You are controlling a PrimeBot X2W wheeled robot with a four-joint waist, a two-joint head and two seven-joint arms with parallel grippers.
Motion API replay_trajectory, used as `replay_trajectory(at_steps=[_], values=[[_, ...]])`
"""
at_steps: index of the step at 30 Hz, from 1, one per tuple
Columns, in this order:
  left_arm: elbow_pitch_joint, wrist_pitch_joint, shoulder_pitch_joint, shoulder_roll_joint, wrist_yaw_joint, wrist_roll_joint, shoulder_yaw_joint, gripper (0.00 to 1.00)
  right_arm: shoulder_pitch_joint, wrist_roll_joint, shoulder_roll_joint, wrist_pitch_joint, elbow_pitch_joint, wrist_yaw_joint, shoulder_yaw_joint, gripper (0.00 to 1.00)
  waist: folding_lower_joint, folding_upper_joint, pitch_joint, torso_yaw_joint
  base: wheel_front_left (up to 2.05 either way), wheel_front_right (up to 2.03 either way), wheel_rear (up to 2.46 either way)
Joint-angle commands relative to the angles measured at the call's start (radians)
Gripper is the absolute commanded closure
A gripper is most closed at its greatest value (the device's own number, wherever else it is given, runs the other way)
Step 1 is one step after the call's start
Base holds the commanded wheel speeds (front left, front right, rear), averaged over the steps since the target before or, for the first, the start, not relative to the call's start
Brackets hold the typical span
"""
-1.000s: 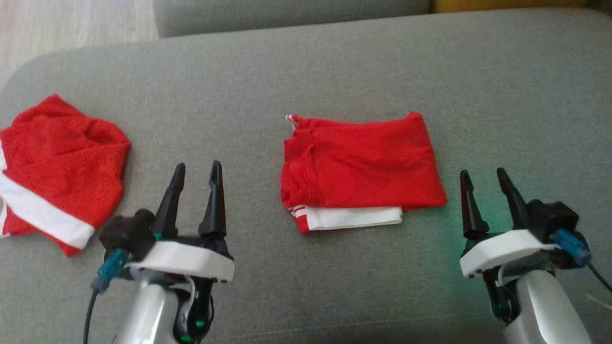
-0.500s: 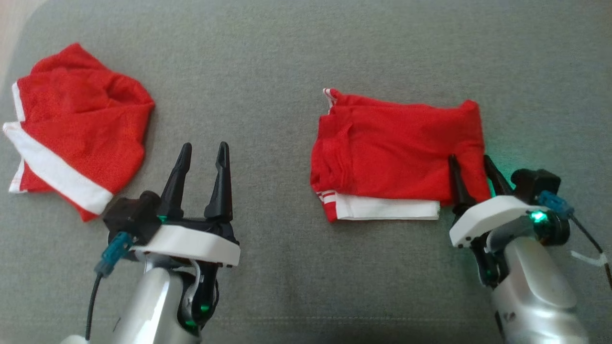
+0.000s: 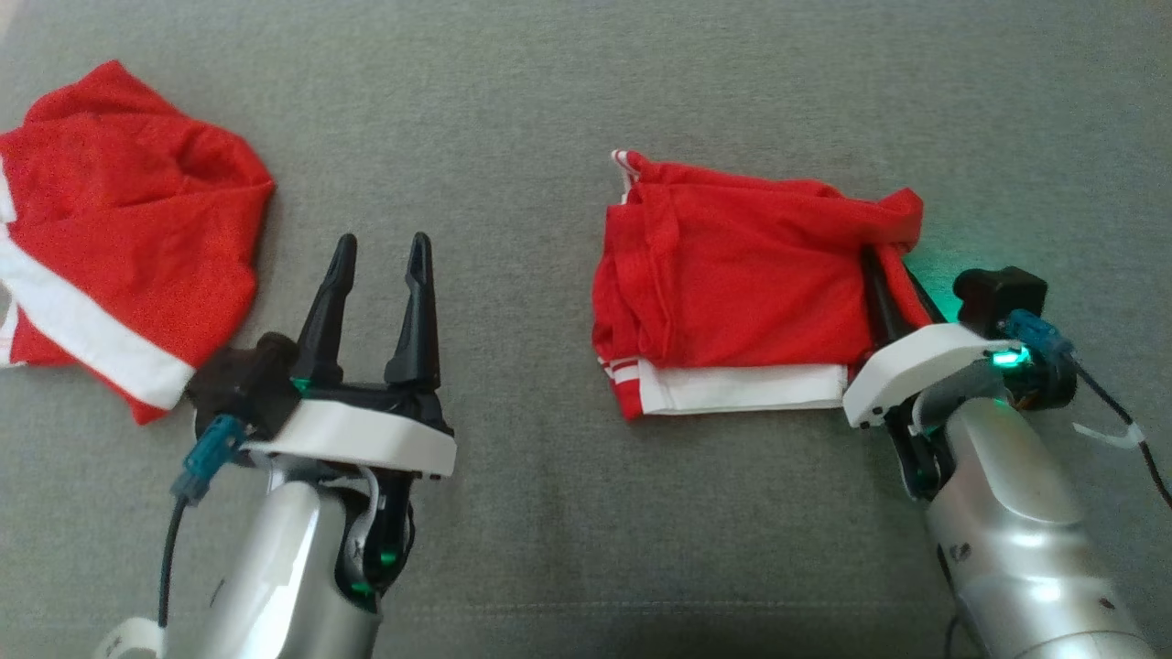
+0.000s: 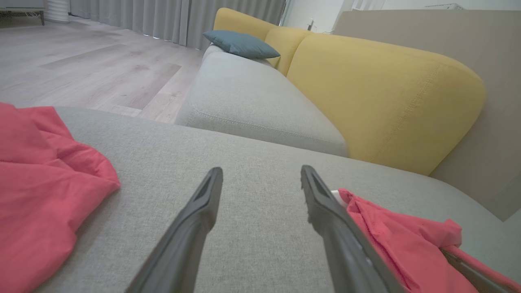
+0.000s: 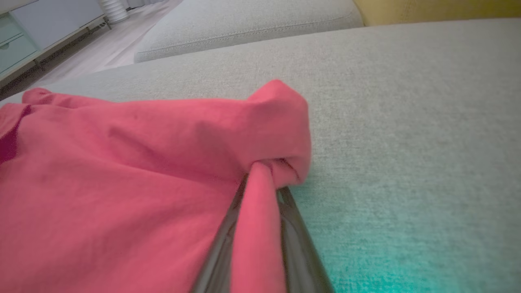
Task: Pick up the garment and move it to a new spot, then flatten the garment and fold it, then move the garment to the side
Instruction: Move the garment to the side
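I am clamping my right end effector (image 3: 893,270) on the right edge of the folded red garment (image 3: 732,293), which is lying in the middle of the grey sofa seat (image 3: 549,91). In my right wrist view a ridge of red cloth is running between the two fingers (image 5: 297,248) and covering their tips, so I am not able to make out how deep the grip reaches. The garment's corner is bunching up just above the grip, and its white trim (image 3: 742,386) is showing along the near edge. My left end effector (image 3: 383,245) is hanging with its fingers apart, holding nothing, between the folded garment and a second red garment (image 3: 128,210), which is lying crumpled and is being cut off by the head view's left edge
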Motion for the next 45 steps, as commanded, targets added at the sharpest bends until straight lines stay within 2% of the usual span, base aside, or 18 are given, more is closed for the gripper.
replay_trajectory(at_steps=[1, 6, 15, 19, 22, 35, 36, 37, 38, 40, 45], values=[[-0.032, -0.005, -0.027, 0.008, -0.002, 0.013, 0.042, 0.0, -0.001, -0.03, 0.008, -0.009, -0.001, 0.006, 0.021, 1.0, 0.0, 0.0, -0.008, -0.013, 0.0, 0.0, 0.0], [-0.035, -0.005, -0.022, 0.008, -0.005, 0.018, 0.055, 0.0, -0.031, -0.103, -0.07, -0.034, -0.043, 0.006, 0.006, 1.0, 0.0, 0.0, -0.021, -0.051, 0.0, 0.0, 0.0], [-0.046, -0.005, -0.039, 0.008, -0.008, 0.016, 0.05, 0.0, -0.087, -0.145, -0.367, 0.015, -0.076, 0.006, -0.06, 1.0, 0.0, 0.0, 0.006, -0.078, 0.0, 0.0, 0.0], [-0.047, -0.005, -0.04, 0.008, -0.011, 0.016, 0.052, 0.0, -0.109, -0.168, -0.46, 0.032, -0.076, 0.006, -0.115, 1.0, 0.0, 0.0, 0.018, -0.074, 0.0, 0.0, 0.0], [-0.046, -0.005, -0.04, 0.008, -0.014, 0.018, 0.056, 0.0, -0.116, -0.18, -0.489, 0.039, -0.079, 0.006, -0.149, 1.0, 0.0, 0.0, 0.023, -0.069, 0.0, 0.0, 0.0], [-0.045, -0.005, -0.036, 0.008, -0.016, 0.022, 0.069, 0.0, -0.086, -0.167, -0.482, 0.039, -0.141, 0.006, -0.141, 1.0, 0.0, 0.0, 0.019, -0.07, 0.0, 0.0, 0.0], [-0.044, -0.005, -0.035, 0.008, -0.016, 0.022, 0.069, 0.0, -0.083, -0.165, -0.48, 0.032, -0.149, 0.006, -0.138, 0.56, 0.0, 0.0, 0.018, -0.071, 0.0, 0.0, 0.0], [-0.044, -0.005, -0.034, 0.008, -0.016, 0.022, 0.068, 0.0, -0.081, -0.156, -0.477, 0.03, -0.152, 0.006, -0.142, 0.19, 0.0, 0.0, 0.016, -0.071, 0.0, 0.0, 0.0], [-0.043, -0.005, -0.034, 0.008, -0.017, 0.022, 0.067, 0.0, -0.079, -0.146, -0.474, 0.032, -0.153, 0.006, -0.147, 0.16, 0.0, 0.0, 0.015, -0.071, 0.0, 0.0, 0.0], [-0.041, -0.005, -0.033, 0.008, -0.017, 0.022, 0.066, 0.0, -0.075, -0.135, -0.472, 0.032, -0.159, 0.006, -0.15, 0.0, 0.0, 0.0, 0.011, -0.072, 0.0, 0.0, 0.0], [-0.037, -0.005, -0.031, 0.008, -0.017, 0.02, 0.067, 0.0, -0.066, -0.131, -0.465, 0.031, -0.177, 0.006, -0.16, 0.0, 0.0, 0.0, 0.002, -0.073, 0.0, 0.0, 0.0]])
